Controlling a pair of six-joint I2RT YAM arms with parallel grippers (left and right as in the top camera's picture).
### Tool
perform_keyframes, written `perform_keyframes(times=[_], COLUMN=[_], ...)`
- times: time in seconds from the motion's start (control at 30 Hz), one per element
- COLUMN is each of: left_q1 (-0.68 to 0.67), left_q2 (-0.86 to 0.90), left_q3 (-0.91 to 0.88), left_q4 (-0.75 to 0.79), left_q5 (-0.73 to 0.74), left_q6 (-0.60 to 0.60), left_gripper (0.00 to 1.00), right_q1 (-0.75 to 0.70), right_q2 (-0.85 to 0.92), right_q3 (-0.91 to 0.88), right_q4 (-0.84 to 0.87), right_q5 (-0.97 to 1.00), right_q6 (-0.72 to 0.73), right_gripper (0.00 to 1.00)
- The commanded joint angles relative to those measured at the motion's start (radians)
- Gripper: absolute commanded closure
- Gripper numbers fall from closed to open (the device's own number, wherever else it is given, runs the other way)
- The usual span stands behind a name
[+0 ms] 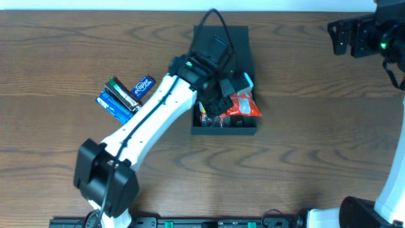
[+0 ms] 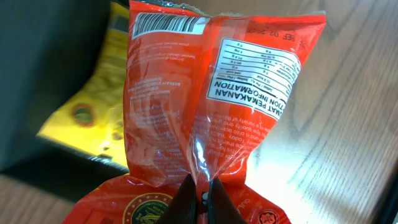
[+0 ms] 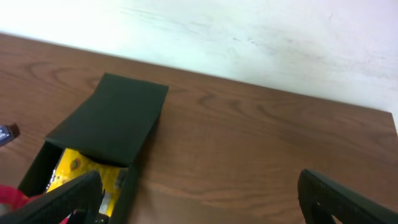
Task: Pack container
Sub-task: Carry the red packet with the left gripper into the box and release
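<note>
At the tips of the left gripper (image 2: 199, 198), the jaws are pressed together on the back seam of the red packet (image 2: 205, 106). They pinch only a fold of film, so we treat the hold as thin.

- The packet runs out ahead of the tips, print side to the wrist camera. Whether it already rests on anything, we can't tell.
- Under it on one side is the yellow packet (image 2: 93, 106), already in the box (image 1: 224, 130). On the other side is bare table (image 2: 348, 124). From overhead the red one straddles the box's right wall.
- The box sits mid-table with its flap (image 3: 118, 118) open at the far end.

To do this step well, we think:
- Shift toward the yellow packet until the whole red one is inside the walls.
- Lower until it lies flat, then let go. Dropping it from height risks it hanging on the rim.
- Don't drag it, or the seam could slip out of the pinch.

Loose packets (image 1: 120, 96) wait on the table left of the box. The right gripper (image 3: 199, 180) is spread wide and well apart, so it isn't in our way.
</note>
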Motion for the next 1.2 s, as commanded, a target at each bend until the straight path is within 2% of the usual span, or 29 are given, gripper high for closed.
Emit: perform_keyframes(times=[0.0,0.4,0.87,0.97,1.03,1.07,1.17], left_q1=[-0.017,-0.021,-0.018,-0.012,-0.007,-0.004,0.014], left_q2=[0.048,0.162,0.235,0.223,0.206,0.192,0.138], left_q3=[-0.019,-0.020,-0.033,-0.029,-0.021,-0.014,0.014], left_q4=[-0.004,0.048,0.027,0.026,0.019,0.019,0.019], left_q5=[0.019,0.027,0.014,0.015,0.014,0.014,0.014], left_q6=[0.024,0.015,0.016,0.015,0.014,0.001,-0.023], left_gripper=[0.94,0.94,0.93,0.78,0.51,0.45,0.39], right_q1=[-0.008,-0.008,-0.008,-0.008,-0.008,-0.008,-0.008], right_q2=[-0.003,-0.003,-0.003,-0.003,-0.003,-0.003,-0.003], right_q3=[-0.004,-0.004,-0.004,-0.004,-0.004,-0.004,-0.004], right_q4=[-0.009,-0.031,-0.030,-0.030,-0.030,-0.030,-0.031], right_q5=[-0.010,-0.010,-0.010,-0.010,-0.010,-0.010,-0.011], right_q6=[-0.005,-0.012,-0.016,-0.016,-0.016,-0.016,-0.015], right_gripper=[0.01,0.01,0.01,0.01,0.01,0.01,0.01])
